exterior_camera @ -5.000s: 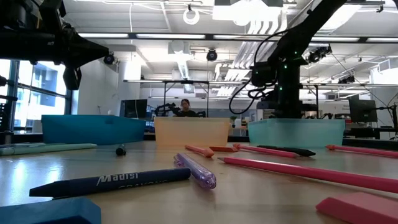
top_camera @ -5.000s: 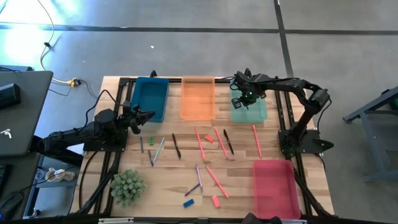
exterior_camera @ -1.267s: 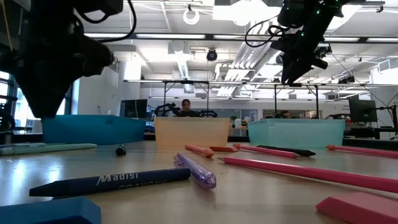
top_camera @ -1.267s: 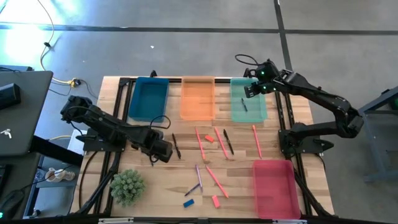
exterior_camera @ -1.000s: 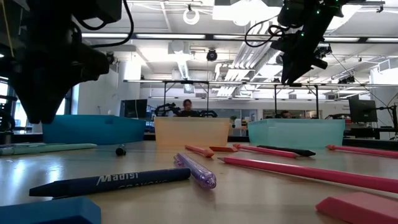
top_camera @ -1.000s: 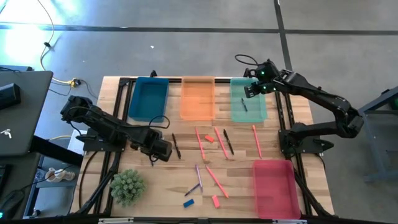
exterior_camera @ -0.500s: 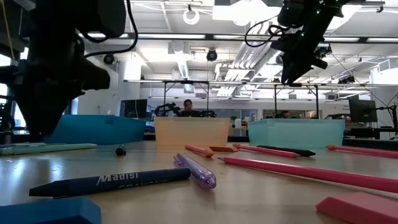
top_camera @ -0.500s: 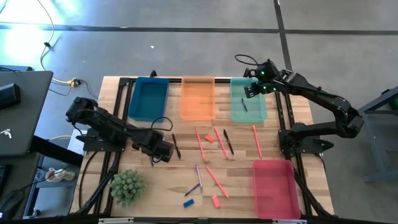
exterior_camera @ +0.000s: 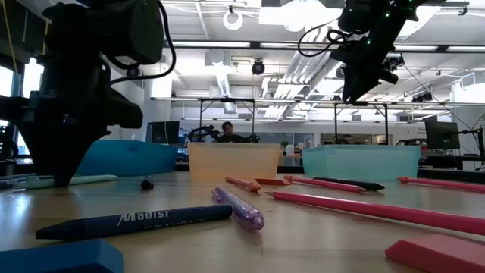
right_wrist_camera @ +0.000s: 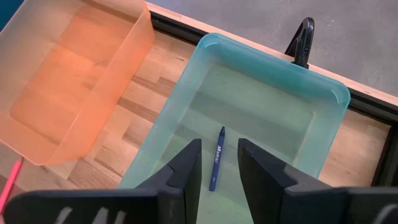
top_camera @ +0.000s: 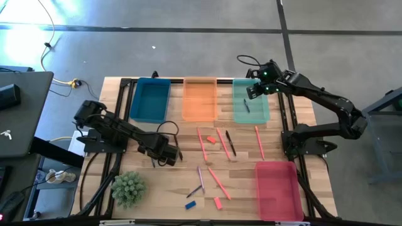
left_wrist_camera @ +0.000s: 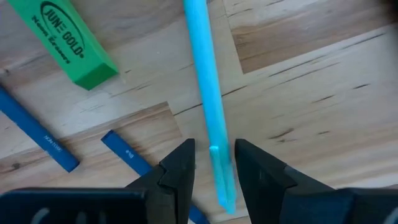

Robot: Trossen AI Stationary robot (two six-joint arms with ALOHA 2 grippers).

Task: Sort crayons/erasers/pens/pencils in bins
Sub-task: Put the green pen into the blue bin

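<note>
My left gripper (left_wrist_camera: 214, 168) is open and low over the table's left part (top_camera: 167, 154), its fingers standing on either side of a light blue pen (left_wrist_camera: 208, 93) near the pen's end. I cannot see either finger touching the pen. A green eraser (left_wrist_camera: 62, 40) and two blue crayons (left_wrist_camera: 37, 130) lie flat beside it. My right gripper (right_wrist_camera: 217, 168) is open and hovers above the teal-green bin (top_camera: 251, 105), which holds one blue crayon (right_wrist_camera: 216, 158). The blue bin (top_camera: 151, 100) and orange bin (top_camera: 200, 99) line the far edge. The pink-red bin (top_camera: 276, 188) sits near right.
Pink pencils (top_camera: 202, 145), a black pen (top_camera: 230, 142), a purple pen (top_camera: 201, 179), pink-red erasers (top_camera: 217, 203) and a blue eraser (top_camera: 190, 204) are scattered mid-table. A green spiky plant (top_camera: 129, 188) stands at the near left. A laptop (top_camera: 19, 113) sits left of the table.
My left gripper has come down toward the table and shifted slightly toward the right and near edges, ending over the light blue pen. The right arm has risen above the teal-green bin.
</note>
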